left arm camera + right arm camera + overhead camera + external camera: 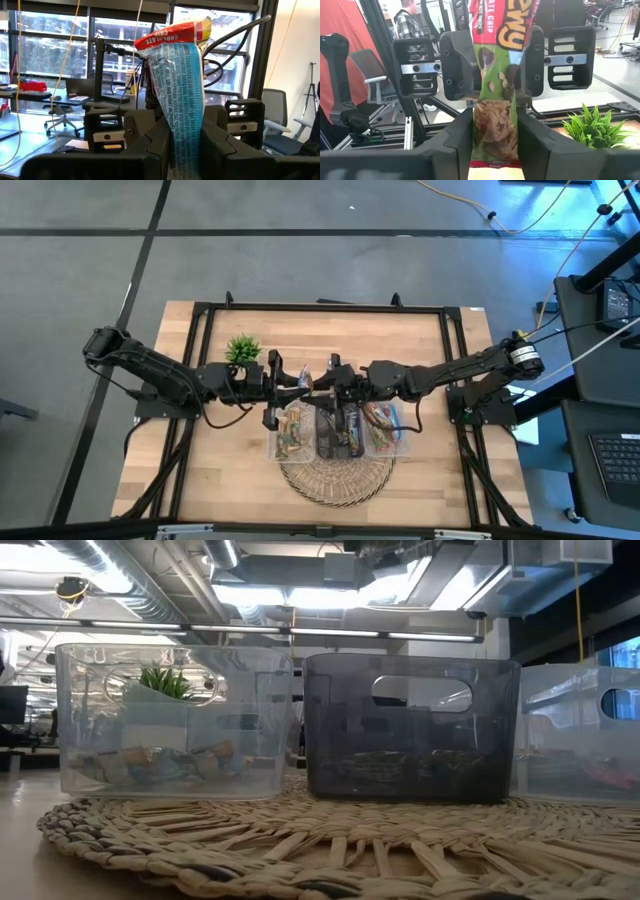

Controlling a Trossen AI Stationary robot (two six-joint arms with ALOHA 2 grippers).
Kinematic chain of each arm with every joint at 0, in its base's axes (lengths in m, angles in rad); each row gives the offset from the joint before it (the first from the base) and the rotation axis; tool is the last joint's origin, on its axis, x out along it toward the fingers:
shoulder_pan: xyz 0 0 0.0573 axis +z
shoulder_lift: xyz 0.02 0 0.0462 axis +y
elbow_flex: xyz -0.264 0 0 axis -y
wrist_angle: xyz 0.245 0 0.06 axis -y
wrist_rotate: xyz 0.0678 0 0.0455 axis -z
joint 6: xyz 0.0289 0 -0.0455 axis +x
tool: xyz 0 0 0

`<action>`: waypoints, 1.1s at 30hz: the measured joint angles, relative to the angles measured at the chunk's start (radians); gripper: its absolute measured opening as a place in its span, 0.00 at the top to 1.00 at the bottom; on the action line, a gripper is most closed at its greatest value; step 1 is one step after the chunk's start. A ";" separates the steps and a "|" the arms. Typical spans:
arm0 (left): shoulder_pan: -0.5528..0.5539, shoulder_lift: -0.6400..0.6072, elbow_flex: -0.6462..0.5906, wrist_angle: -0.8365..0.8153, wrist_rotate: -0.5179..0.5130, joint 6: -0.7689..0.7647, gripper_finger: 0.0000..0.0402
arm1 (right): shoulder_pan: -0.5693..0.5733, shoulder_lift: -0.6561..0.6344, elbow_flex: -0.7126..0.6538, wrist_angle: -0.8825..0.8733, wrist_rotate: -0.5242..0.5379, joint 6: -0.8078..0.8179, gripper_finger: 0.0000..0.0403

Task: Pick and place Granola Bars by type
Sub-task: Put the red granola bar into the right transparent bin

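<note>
Red-wrapped granola bar [495, 95] stands clamped between both tools, left tool [186, 145] and right tool [495, 135], arms stretched level, meeting above the counter [430, 340].

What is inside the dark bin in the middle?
Through the dark bin's tinted wall, a low layer of wrapped bars lies on its floor. From above, blue and white show on their wrappers; their number cannot be told.

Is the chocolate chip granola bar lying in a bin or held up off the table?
Held up. The granola bar stands upright, clamped by the left end effector and also between the right end effector's fingers.
</note>
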 joint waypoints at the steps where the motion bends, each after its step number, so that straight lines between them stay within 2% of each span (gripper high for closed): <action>1: 0.000 0.000 0.000 0.000 0.000 0.000 0.84 | 0.000 0.000 0.000 0.000 0.000 0.000 0.68; 10: 0.000 0.000 0.000 -0.003 -0.002 0.001 0.76 | 0.000 0.000 0.000 0.000 0.000 0.000 0.69; 20: -0.001 -0.005 0.000 -0.016 -0.031 0.001 0.56 | 0.000 -0.004 0.000 -0.015 -0.001 0.000 0.69; 26: -0.002 -0.042 0.000 -0.137 -0.065 0.001 0.50 | 0.000 -0.074 -0.001 -0.187 0.053 0.008 0.69; 33: -0.002 -0.072 0.000 -0.240 -0.063 0.001 0.50 | 0.000 -0.176 -0.001 -0.557 0.086 0.223 0.69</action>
